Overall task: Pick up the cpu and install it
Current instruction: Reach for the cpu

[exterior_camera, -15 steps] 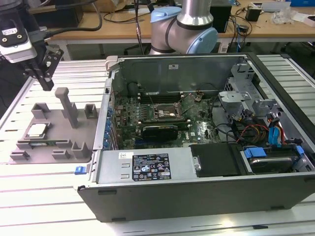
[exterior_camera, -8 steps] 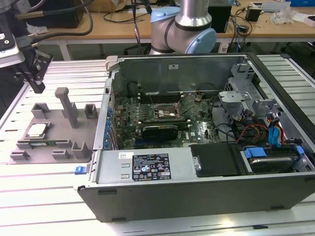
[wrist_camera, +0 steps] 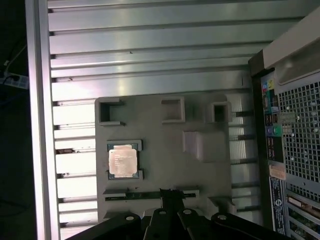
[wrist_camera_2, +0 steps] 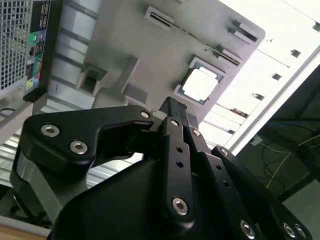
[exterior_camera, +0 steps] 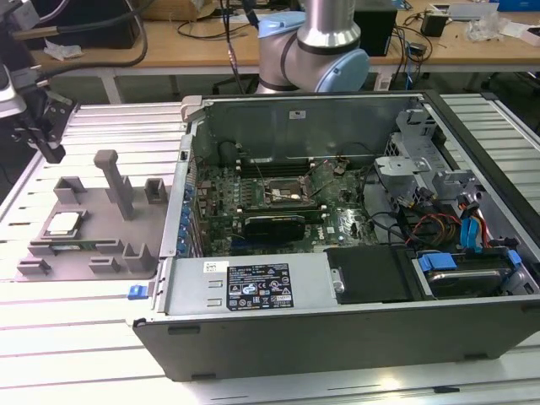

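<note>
Here, my claw point(wrist_camera: 172, 192) hangs in the air above the grey holding tray point(wrist_camera: 165, 145), its two fingers drawn together with nothing between them. In the first wrist view the tips sit over the tray's near edge. The cpu point(wrist_camera: 122, 161) is a little way off to one side, apart from the claw and untouched. In the second wrist view the claw point(wrist_camera_2: 170, 102) points down at the same tray point(wrist_camera_2: 120, 45), and the cpu point(wrist_camera_2: 201, 82) shows just past the tips as a pale square in its seat. The cpu lies flat with its silvery top up, in a shallow square recess of the tray, not lifted and not installed. In the exterior view the claw point(exterior_camera: 51, 148) is at the far left, above the tray point(exterior_camera: 110, 245), with the cpu point(exterior_camera: 63, 224) below it near the tray's left side. The tray rests on a slatted metal surface point(exterior_camera: 84, 337). Just beside it, to the exterior view's right, stands an open computer case point(exterior_camera: 337, 321). Inside, the motherboard lies exposed, and the square socket frame point(exterior_camera: 291, 192) sits near its middle, well apart from the cpu. My arm point(exterior_camera: 325, 42) rises behind the case, with a cluttered bench beyond.
</note>
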Available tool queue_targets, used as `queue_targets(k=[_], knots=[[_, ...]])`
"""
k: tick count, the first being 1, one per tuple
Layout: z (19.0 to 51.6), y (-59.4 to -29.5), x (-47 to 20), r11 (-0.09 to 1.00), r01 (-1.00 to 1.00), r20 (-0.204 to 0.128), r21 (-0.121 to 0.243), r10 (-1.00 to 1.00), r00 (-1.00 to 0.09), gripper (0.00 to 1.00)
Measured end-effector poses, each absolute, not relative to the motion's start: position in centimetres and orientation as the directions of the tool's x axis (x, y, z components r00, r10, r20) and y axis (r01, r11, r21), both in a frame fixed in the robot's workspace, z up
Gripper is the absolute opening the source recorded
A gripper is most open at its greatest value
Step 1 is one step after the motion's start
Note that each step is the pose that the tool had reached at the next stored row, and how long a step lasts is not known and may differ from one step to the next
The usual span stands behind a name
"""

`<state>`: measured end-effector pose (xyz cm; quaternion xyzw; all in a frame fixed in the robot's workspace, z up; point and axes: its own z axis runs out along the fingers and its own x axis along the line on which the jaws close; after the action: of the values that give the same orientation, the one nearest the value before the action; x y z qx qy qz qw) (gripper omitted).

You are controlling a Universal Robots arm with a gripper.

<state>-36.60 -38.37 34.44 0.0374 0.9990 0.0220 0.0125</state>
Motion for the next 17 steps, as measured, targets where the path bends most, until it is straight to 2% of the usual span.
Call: queue_targets(k=[17], knots=[[31.8, -36.7, -38.3, 0.996, 0.074, -0.023, 0.045, 0.075, -0.997, 0.11]])
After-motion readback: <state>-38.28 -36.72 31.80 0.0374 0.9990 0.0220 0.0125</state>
